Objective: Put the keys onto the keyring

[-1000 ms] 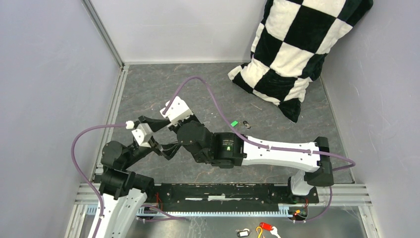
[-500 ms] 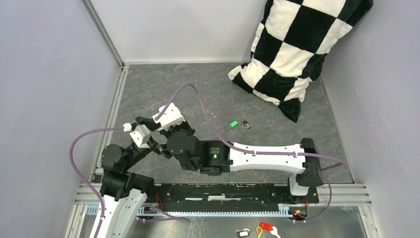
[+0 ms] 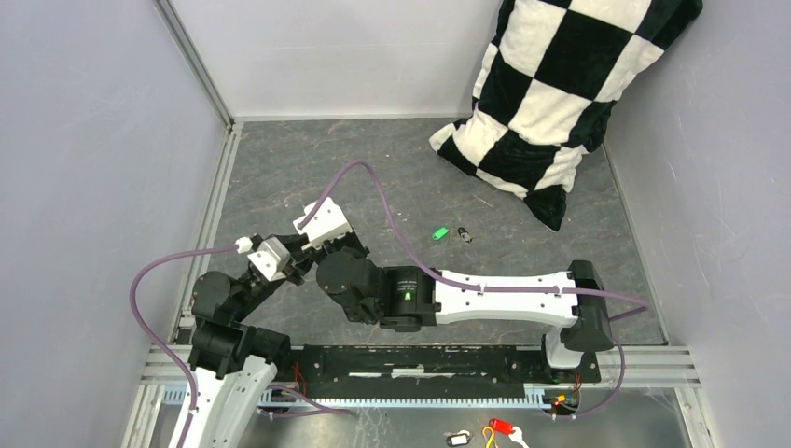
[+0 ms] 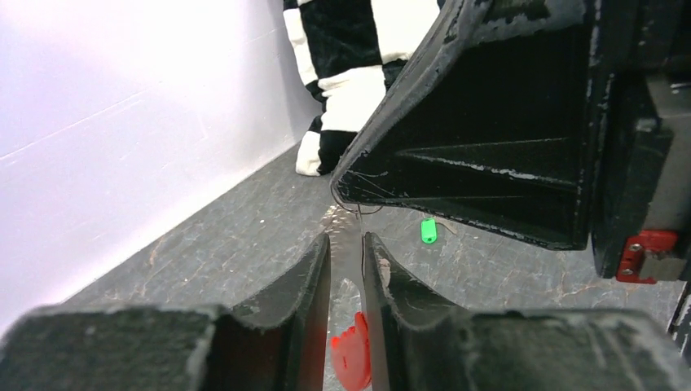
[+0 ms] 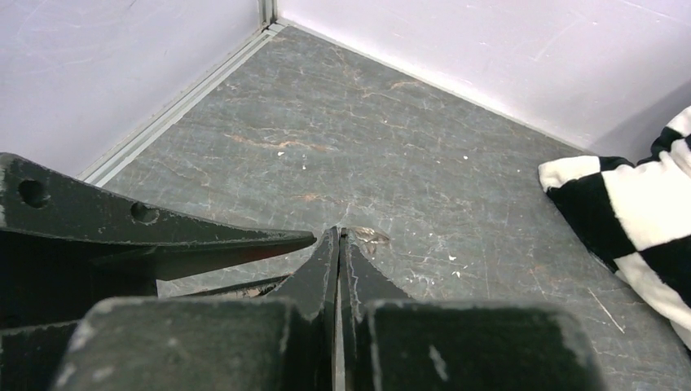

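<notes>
keyring (image 4: 349, 235) wire, flat red key (image 4: 350, 362) between scuffed black left fingers (image 4: 305, 285)

Overhead, the fixed camera looks down from high at the near edge, taking in the whole grey surface (image 3: 280, 168) and the chequered pillow (image 3: 550, 84) at far right. The left wrist camera sits low and close behind the left gripper (image 4: 346, 244), facing that pillow and the green key (image 4: 429, 230), both also seen from above. The right wrist camera peers past the right gripper (image 5: 338, 238) toward the far left corner, with the pillow at its right edge.
</notes>
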Available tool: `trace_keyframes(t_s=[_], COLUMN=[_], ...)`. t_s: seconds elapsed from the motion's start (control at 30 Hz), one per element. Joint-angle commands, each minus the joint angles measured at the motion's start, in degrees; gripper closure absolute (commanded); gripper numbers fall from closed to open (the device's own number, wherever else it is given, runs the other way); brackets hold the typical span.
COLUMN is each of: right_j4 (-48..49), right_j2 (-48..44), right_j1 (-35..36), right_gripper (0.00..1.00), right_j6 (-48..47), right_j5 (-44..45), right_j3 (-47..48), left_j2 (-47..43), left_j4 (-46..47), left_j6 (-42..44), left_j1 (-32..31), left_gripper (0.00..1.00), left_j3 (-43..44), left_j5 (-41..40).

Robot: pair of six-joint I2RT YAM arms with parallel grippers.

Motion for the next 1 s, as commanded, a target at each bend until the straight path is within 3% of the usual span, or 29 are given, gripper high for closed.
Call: trace_keyframes(t_s=[0.0, 0.47, 0.77, 0.87, 0.97], right_j4=[-0.23, -9.79, -9.98, -10.01, -9.68], right_j2=[-4.06, -5.97, -8.94, -9.38, -9.49], right_j1=[-0.12, -5.28, -6.29, -6.34, -6.30], right_gripper=[1.00, 1.00, 1.00, 0.99, 1.00], right_j6=[3.81, 15.30, 17.64, 17.77, 17.88], right_j5=[-1.94, -13.44, -17.99, -18.06, -16.96], right_j3=[-0.73, -0.80, -5.09, -5.35, -5.71], left_j2=[-0.15, -1.87, -0.95, -0.62, 1.32], left_j4=[-1.18, -8.71, -8.59, -8.85, -8.80], left_j6=[4.73, 15.75, 15.78, 14.89, 10.70], left_j1=[0.11, 0.11, 0.11, 0.11, 0.11], left_gripper=[0.73, 0.69, 0.78, 0.70, 0.54], left_j3=[1.54, 1.66, 1.42, 1.52, 3.07], left_j5=[1.11, 8.47, 8.93, 8.65, 7.99])
